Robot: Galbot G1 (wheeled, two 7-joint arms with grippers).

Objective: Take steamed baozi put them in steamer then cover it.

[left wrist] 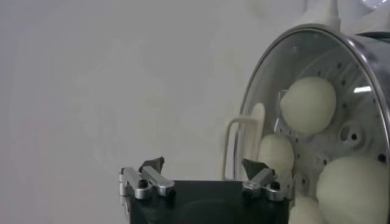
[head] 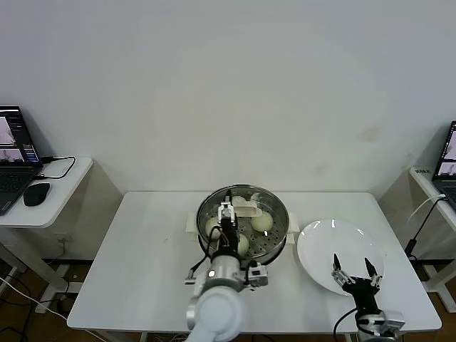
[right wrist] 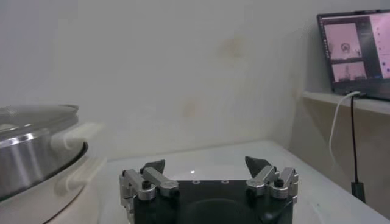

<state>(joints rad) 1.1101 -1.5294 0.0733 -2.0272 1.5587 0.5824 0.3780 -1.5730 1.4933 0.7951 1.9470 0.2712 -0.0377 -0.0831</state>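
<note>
1. We find no readable text, label, brand, number or sign anywhere in these views.
2. The laptop screen (right wrist: 356, 52) well off to the side of our right gripper (right wrist: 207, 165) shows lit windows, but we cannot read anything on them.
3. The second laptop (head: 16, 153), far off beyond our left gripper (head: 226, 211), also shows windows whose content we cannot read.
4. The steamer (head: 274, 242) just beside the left gripper bears no marking we can read.
</note>
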